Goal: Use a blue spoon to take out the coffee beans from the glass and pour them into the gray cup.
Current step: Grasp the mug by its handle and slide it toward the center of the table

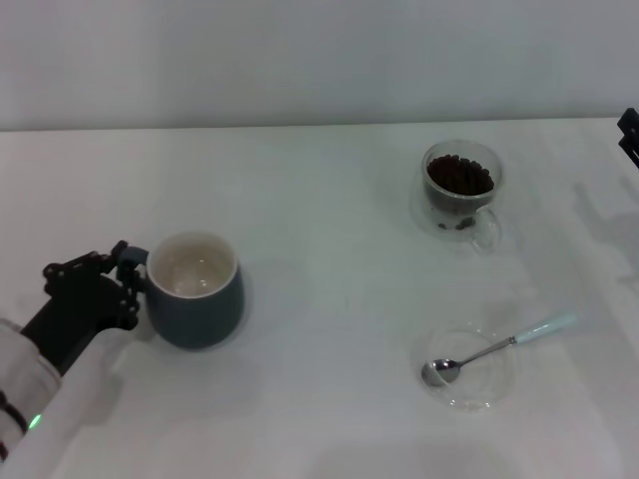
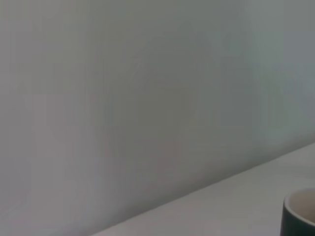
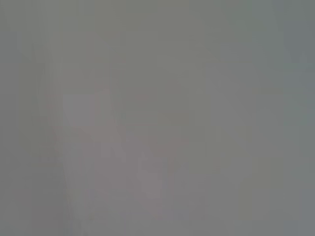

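Lying nearest the robot's side of the white table [image 1: 329, 200] is the blue spoon [image 1: 497, 346]. Its shiny metal bowl rests inside a flat clear saucer [image 1: 469, 371], and its pale blue handle pokes out over the saucer's rim toward the right.

Over on the left stands the gray cup [image 1: 195, 289]. It is round and smooth, dark blue-gray outside and creamy white inside, and it looks bare within. The left gripper [image 1: 125, 284] sits just beside the cup, right by its small handle, with its black fingers close around that spot. I cannot tell if they are pinching the handle or only near it. A wide stretch of bare table lies between the cup and the saucer.

Farther back on the right is the glass [image 1: 461, 190], clear with a clear handle. The coffee beans [image 1: 460, 176] fill it, small, dark brown and heaped.

At the far right edge, a bit of the right gripper [image 1: 630, 135] peeks in, well apart from everything. How its fingers stand is hidden.

Behind the table is a plain pale wall [image 1: 300, 60].
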`<state>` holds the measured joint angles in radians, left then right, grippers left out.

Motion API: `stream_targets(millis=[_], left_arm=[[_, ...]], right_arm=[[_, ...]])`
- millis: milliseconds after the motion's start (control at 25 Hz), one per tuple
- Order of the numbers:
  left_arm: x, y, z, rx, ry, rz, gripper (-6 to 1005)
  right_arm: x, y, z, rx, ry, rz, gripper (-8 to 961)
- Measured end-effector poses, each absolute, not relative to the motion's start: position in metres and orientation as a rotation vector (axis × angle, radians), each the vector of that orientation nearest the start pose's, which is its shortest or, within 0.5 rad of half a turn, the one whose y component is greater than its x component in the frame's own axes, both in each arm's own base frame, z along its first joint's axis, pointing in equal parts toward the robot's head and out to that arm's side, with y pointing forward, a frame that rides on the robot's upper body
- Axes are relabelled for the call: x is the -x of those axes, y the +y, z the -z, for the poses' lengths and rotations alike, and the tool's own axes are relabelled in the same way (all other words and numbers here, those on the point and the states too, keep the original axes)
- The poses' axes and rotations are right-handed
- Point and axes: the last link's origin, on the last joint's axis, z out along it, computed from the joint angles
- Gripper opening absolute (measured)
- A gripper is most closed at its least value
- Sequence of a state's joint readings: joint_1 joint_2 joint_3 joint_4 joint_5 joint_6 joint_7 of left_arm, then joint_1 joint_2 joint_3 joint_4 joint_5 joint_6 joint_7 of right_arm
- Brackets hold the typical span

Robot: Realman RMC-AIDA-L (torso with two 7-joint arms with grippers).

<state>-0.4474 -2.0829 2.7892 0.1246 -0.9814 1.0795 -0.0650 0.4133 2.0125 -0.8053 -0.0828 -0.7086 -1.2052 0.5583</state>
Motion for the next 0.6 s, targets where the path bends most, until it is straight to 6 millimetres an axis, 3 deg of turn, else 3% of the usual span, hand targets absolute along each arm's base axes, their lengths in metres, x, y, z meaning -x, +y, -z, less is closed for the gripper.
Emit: stream_targets(millis=[240,600], left_arm=[[0.299,0.309,0.095,2.110,-0.354,0.516,93],[0.290,0.301,0.108,2.182,-0.326,0.526,93]], right_arm=[[-0.369,0.325,-0.045,1.547,0.678,-0.806,687],[-0.371,0.322,-0.047,1.544,0.676,-0.804,682]])
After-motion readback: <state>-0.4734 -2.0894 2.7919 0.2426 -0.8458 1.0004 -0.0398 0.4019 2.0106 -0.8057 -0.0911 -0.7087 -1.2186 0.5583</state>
